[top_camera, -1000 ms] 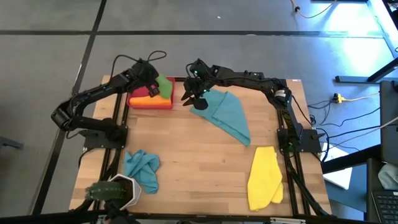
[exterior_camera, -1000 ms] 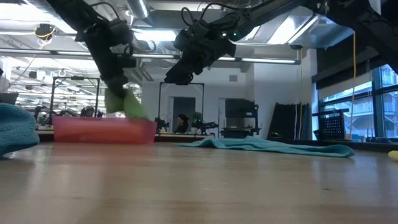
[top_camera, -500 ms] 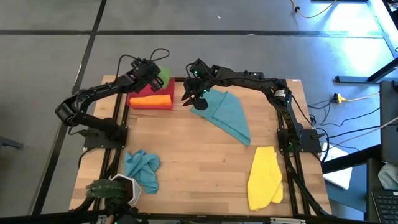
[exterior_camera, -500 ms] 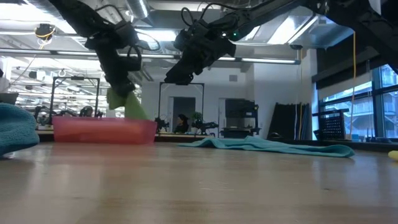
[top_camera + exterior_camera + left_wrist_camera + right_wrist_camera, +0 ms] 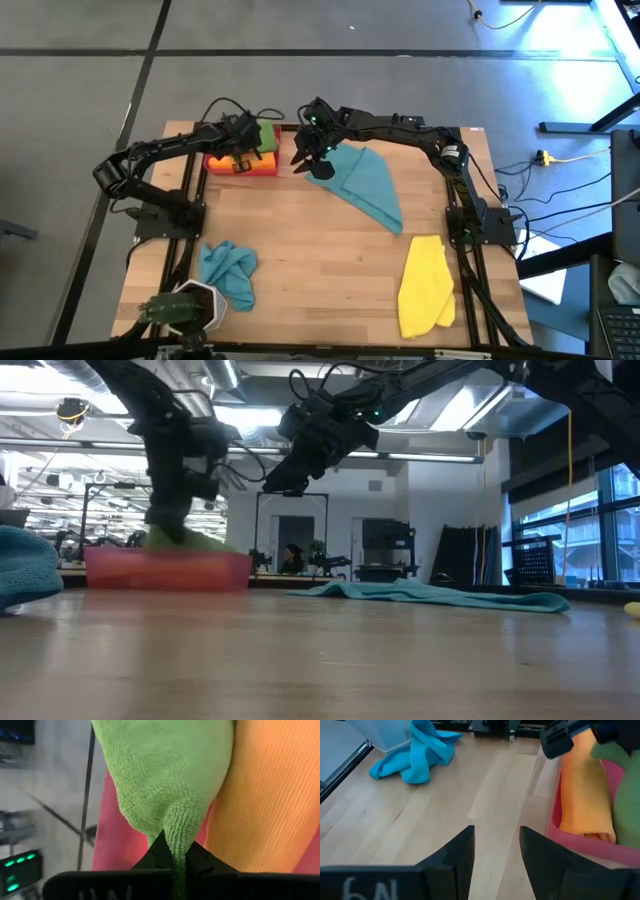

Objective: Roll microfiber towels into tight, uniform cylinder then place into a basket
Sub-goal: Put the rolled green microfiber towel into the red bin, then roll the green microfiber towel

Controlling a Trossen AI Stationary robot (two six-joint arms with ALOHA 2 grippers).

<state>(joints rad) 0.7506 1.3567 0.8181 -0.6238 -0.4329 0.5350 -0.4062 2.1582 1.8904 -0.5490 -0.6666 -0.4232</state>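
The red basket [image 5: 240, 167] stands at the table's far left and holds the rolled orange towel [image 5: 228, 158]. My left gripper [image 5: 245, 142] is low over the basket, shut on the green towel [image 5: 266, 134], which lies beside the orange one at the basket's far right. My right gripper [image 5: 308, 158] hangs open and empty above the far left corner of the flat teal towel [image 5: 367, 186]. A crumpled teal towel [image 5: 228, 272] and the yellow towel [image 5: 425, 285] lie near the front edge. My left gripper pinches a narrow bunched end of the green towel [image 5: 175, 851] between its two fingers. The fingers come from above, slanting down into the basket. The rest of the towel bulges out beyond the fingertips and rests against the orange towel [image 5: 270, 795] and the basket's wall [image 5: 111, 840].
A white hexagonal pot with a plant [image 5: 185, 306] stands at the near left corner. Bare wood lies in the table's middle [image 5: 310, 260]. The left arm's gripper also shows in the right wrist view [image 5: 565, 735], over the basket [image 5: 580, 849].
My left gripper has come down and toward the table's near edge, still shut on the green towel. The towel, which hung above the basket, now sits down in it beside the orange towel.
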